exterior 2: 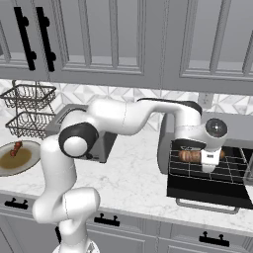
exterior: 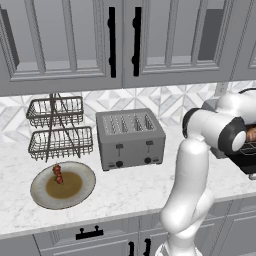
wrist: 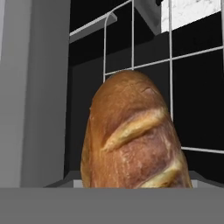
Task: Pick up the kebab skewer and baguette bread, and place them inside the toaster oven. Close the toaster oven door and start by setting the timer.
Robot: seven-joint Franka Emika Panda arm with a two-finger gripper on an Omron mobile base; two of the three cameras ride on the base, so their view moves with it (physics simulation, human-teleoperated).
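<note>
Golden-brown crust dominated the close view from my hand: the baguette bread [wrist: 133,135] lay lengthwise right under my tool [exterior 2: 209,160], over the wire rack [wrist: 175,57] in the dark cavity of the toaster oven [exterior 2: 165,143]. From the right base view, the loaf lay across the back of the visible rack, with my wrist directly over its middle. The toaster oven door [exterior 2: 207,190] hung open, folded down flat in front.

I could not tell whether my tool was gripping the loaf or had let it go; the fingertips were hidden from the hand camera, and the side view blocked them too.

Well apart, at the far left of the marble surface [exterior: 130,190], the kebab skewer [exterior: 58,173] with its red chunks lay on the round plate [exterior: 85,175], beside the grey four-slot toaster [exterior: 131,138] and the wire basket stand [exterior: 59,129]. It was not yet collected.

My judgement of the risks: the loaf sat toward the back of the visible rack, but lifting away at an angle might still drag or roll it out onto the open door. If it stuck out, the door could jam against it on closing.
</note>
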